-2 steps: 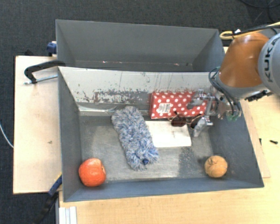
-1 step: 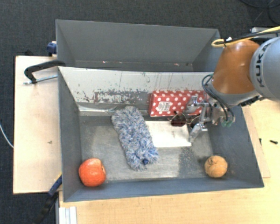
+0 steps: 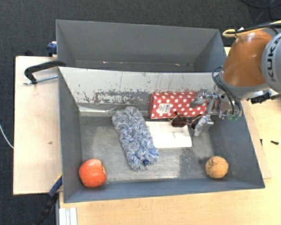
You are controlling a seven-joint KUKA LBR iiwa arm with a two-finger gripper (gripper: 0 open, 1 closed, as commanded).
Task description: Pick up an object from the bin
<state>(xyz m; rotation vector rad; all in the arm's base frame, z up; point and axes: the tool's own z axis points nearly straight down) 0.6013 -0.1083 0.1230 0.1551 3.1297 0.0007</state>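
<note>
Grey bin wall (image 3: pixel 241 139) crowds my gripper (image 3: pixel 200 111) on the right, with open floor nearer. Its fingers stand apart, straddling the right end of the red dotted box (image 3: pixel 171 104).

Single camera high over bin (image 3: pixel 131 46), looking down, tilted from near side; whole bin framed; arm (image 3: pixel 246 55) enters right.
</note>
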